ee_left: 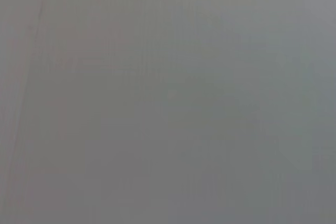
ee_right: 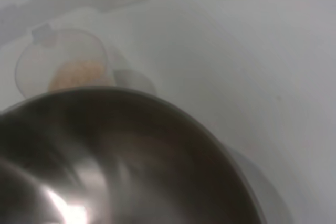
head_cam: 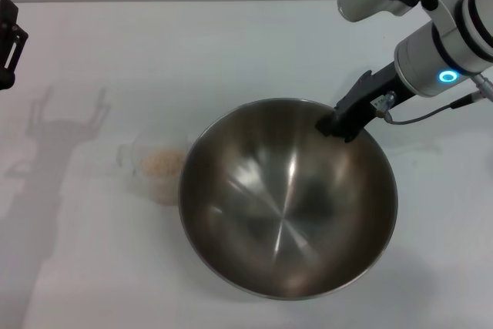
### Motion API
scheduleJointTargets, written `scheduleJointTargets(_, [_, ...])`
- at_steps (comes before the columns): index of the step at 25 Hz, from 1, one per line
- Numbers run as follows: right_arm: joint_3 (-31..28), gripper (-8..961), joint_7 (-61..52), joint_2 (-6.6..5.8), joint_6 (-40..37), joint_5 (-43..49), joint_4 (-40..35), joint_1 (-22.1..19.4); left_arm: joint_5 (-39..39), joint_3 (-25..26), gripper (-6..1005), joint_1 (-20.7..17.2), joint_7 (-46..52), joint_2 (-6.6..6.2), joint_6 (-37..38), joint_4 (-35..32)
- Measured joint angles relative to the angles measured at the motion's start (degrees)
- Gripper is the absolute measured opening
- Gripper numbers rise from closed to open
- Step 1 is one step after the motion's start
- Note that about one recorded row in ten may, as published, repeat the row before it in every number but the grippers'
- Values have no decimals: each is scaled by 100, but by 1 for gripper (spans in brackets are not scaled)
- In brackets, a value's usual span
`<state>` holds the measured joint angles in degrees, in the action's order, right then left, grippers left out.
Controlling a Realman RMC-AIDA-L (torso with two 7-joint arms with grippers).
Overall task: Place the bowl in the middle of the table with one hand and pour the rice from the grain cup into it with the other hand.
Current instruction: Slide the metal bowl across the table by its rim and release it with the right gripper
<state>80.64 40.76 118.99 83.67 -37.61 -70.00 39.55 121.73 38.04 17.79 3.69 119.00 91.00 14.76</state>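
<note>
Steel bowl (head_cam: 286, 213) on white table (head_cam: 85, 267), right gripper (head_cam: 339, 125) gripping rim

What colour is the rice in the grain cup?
Pale whitish-beige rice in the clear grain cup, best seen in the head view.

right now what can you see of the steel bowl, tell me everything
The bowl is large, round, shiny brushed steel, and empty inside. It appears tilted, its far rim raised where the right end effector grips it. It sits mid-table, its left edge close to the grain cup holding rice. The left end effector is parked at the far left.
</note>
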Motion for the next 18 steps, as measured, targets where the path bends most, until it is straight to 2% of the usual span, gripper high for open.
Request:
scheduleJointTargets(10, [191, 17, -179, 3, 31, 249, -201, -30, 13, -27, 856, -63, 0, 9, 100, 9])
scheduleJointTargets(13, [259, 194, -218, 8, 33, 282, -454, -102, 20, -26, 855, -94, 0, 9, 152, 15])
scheduleJointTargets(18, [403, 393, -282, 10, 2, 416, -529, -96, 35, -25, 851, -167, 0, 9, 186, 64])
